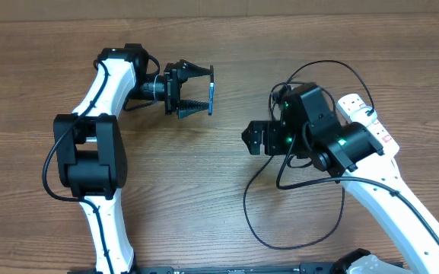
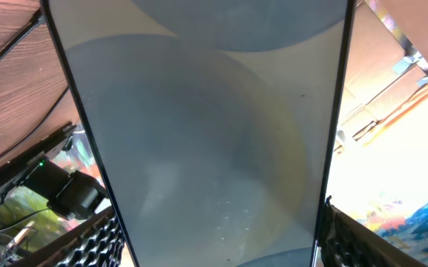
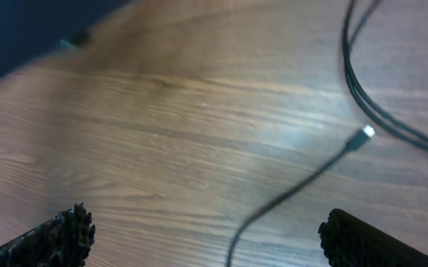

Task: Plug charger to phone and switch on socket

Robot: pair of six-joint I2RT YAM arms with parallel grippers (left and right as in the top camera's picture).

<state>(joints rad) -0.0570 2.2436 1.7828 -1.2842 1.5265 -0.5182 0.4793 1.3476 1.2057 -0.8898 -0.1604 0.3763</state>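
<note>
Your left gripper (image 1: 204,91) is clamped across the phone (image 1: 211,90), its jaws fairly wide because the phone's width fills them; it holds the phone on edge over the table (image 1: 189,198), left of centre, and in the left wrist view the glass fills the space between the jaws. Treat the phone as stiff, smooth and probably slippery, with glass that would not forgive a drop; keep the grip across its long edges. Your right gripper (image 1: 252,138) is spread wide and holds nothing; it hovers over the cable (image 3: 295,189), whose small plug (image 3: 367,133) lies loose on the table just ahead. The cable looks light and floppy and will likely swing; take it right behind the plug, not further along. Its loops trail under the right arm (image 1: 390,202) and could snag; the power strip (image 1: 358,106) lies beyond, partly hidden by that arm.
</note>
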